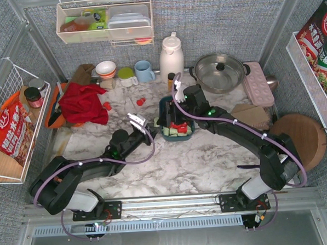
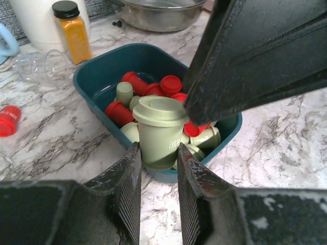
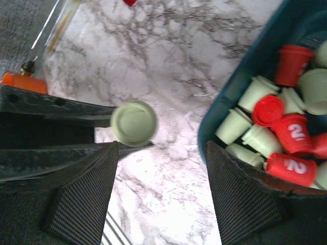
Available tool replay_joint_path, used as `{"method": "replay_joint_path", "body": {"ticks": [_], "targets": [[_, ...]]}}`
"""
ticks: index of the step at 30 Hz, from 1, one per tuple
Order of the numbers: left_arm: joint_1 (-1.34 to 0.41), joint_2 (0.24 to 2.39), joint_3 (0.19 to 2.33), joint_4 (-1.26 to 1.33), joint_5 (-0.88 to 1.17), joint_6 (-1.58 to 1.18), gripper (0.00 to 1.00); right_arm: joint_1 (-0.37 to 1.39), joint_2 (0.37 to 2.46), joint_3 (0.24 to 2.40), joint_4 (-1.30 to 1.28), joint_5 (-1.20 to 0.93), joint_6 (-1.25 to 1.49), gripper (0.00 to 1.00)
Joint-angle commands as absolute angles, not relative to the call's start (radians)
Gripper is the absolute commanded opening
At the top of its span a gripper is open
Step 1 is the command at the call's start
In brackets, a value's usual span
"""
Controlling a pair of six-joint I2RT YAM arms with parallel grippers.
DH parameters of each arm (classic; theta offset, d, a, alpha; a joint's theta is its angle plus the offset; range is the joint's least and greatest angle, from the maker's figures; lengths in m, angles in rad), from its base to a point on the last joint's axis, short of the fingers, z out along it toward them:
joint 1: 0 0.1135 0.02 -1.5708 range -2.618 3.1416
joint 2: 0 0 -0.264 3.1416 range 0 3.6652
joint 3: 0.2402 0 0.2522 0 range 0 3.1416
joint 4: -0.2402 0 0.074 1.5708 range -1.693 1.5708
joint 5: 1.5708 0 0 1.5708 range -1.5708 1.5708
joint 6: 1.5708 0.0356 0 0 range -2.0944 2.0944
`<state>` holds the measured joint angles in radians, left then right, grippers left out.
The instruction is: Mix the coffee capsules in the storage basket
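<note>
The dark teal storage basket (image 1: 178,137) sits mid-table and holds several red and mint green coffee capsules (image 1: 178,127). My left gripper (image 1: 137,123) is just left of it. In the left wrist view the gripper (image 2: 157,153) is shut on an upright mint green capsule (image 2: 160,122), held at the basket's near wall (image 2: 92,97). My right gripper (image 1: 178,91) hovers over the basket's far end. In the right wrist view it (image 3: 161,173) is open and empty, straddling the basket's wall (image 3: 240,87). The held capsule's lid (image 3: 134,123) shows there, blurred.
Loose red capsules (image 1: 107,105) (image 1: 141,101) lie left of the basket beside a red cloth (image 1: 83,102). An orange spice bottle (image 2: 73,30), white thermos (image 1: 171,55), blue mug (image 1: 144,71) and steel pot (image 1: 220,71) stand behind. A wooden board (image 1: 299,140) lies at the right.
</note>
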<state>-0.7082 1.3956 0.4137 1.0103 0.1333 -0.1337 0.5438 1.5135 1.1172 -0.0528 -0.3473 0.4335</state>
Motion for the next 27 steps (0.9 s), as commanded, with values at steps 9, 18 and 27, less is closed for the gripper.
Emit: {"method": "replay_joint_path", "body": {"ticks": [9,18,27], "targets": [[-0.795,1.432,0.389,1.207,0.087,-0.13,0.28,0.602,1.53,1.121,-0.029,-0.319,0.412,0.68],[-0.805,1.444,0.387,1.224,0.055,-0.137,0.38,0.603,1.518,1.103,-0.044,-0.3,0.408,0.49],[-0.806,1.495,0.367,1.336,-0.031,-0.153,0.96,0.573,1.512,1.085,-0.006,-0.23,0.435,0.29]]}}
